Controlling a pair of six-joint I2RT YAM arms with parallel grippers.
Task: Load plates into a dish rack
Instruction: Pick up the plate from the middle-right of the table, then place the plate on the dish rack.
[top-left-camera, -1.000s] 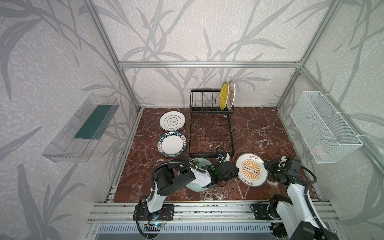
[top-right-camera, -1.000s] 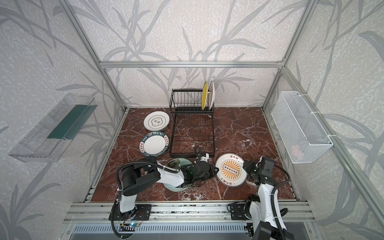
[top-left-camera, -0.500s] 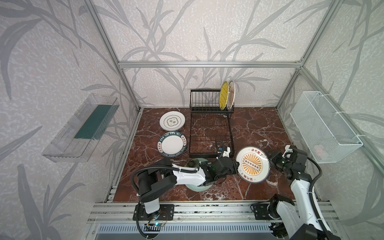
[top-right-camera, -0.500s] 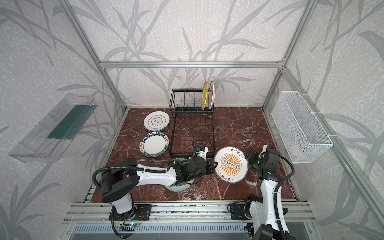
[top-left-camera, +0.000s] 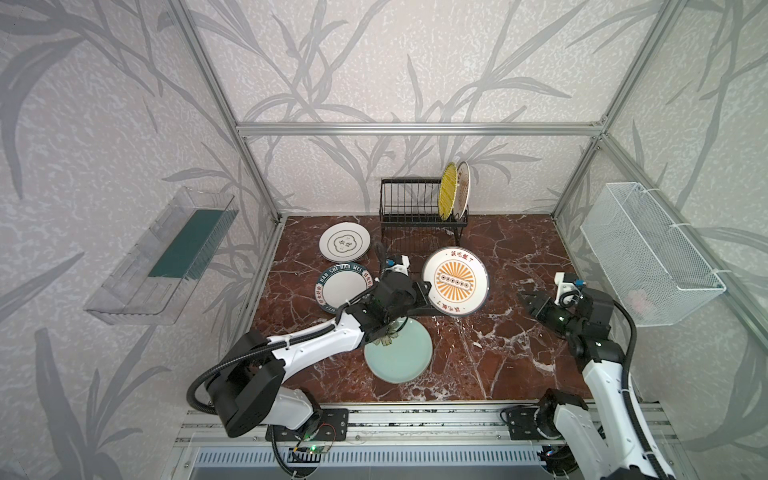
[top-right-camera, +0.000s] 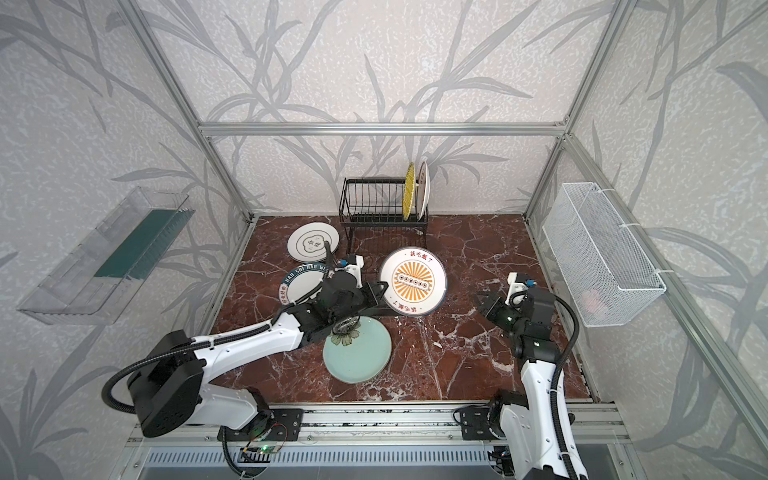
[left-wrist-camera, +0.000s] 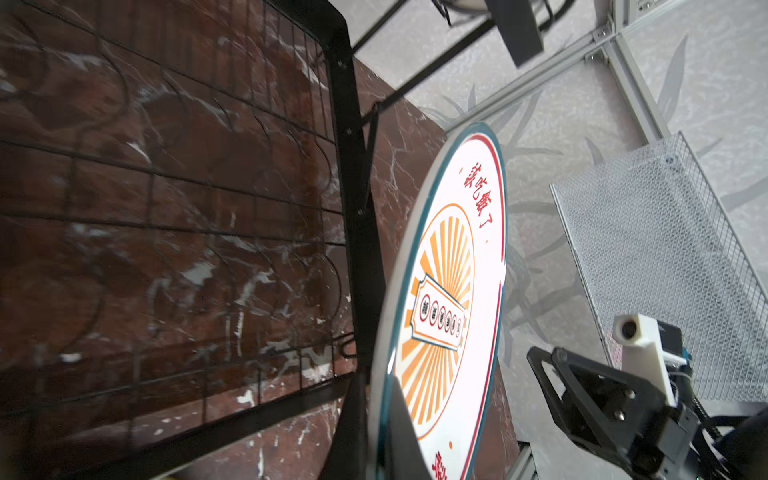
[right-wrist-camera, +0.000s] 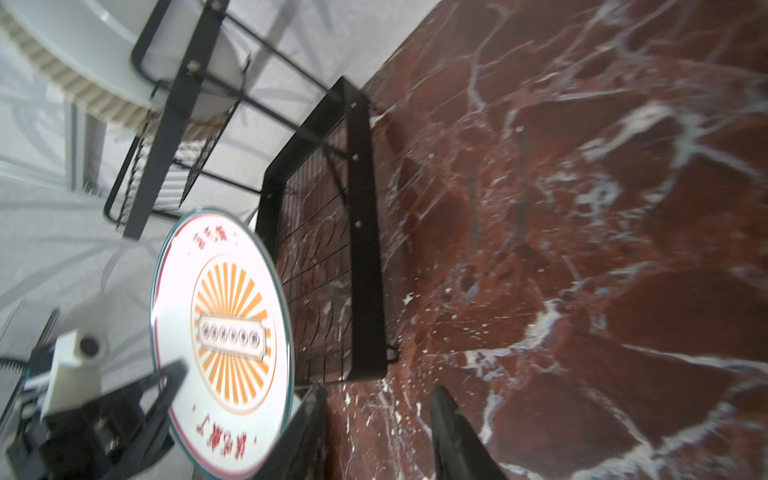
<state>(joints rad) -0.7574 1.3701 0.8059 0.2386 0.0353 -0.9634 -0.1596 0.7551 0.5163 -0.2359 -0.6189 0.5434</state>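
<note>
Saw yellow plate (top-left-camera: 447, 195) and white plate (top-left-camera: 462, 189) in dish rack (top-left-camera: 409, 201) upper centre, left fingers (left-wrist-camera: 400, 440) clamped on sunburst plate (top-left-camera: 455, 282) mid-frame, right fingers (right-wrist-camera: 455, 436) part-open, empty, emblem plate (top-left-camera: 344, 246), lettered plate (top-left-camera: 345, 286), mint plate (top-left-camera: 401, 353) flat on tabletop (top-left-camera: 498, 257).

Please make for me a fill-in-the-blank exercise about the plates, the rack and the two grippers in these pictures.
1. The left gripper holds the sunburst plate; the right gripper holds ___.
2. The dish rack holds ___ upright plates.
3. ___ plates lie flat on the table.
4. The mint plate lies partly under the ___ arm.

Missing words: nothing; two; three; left.
</note>
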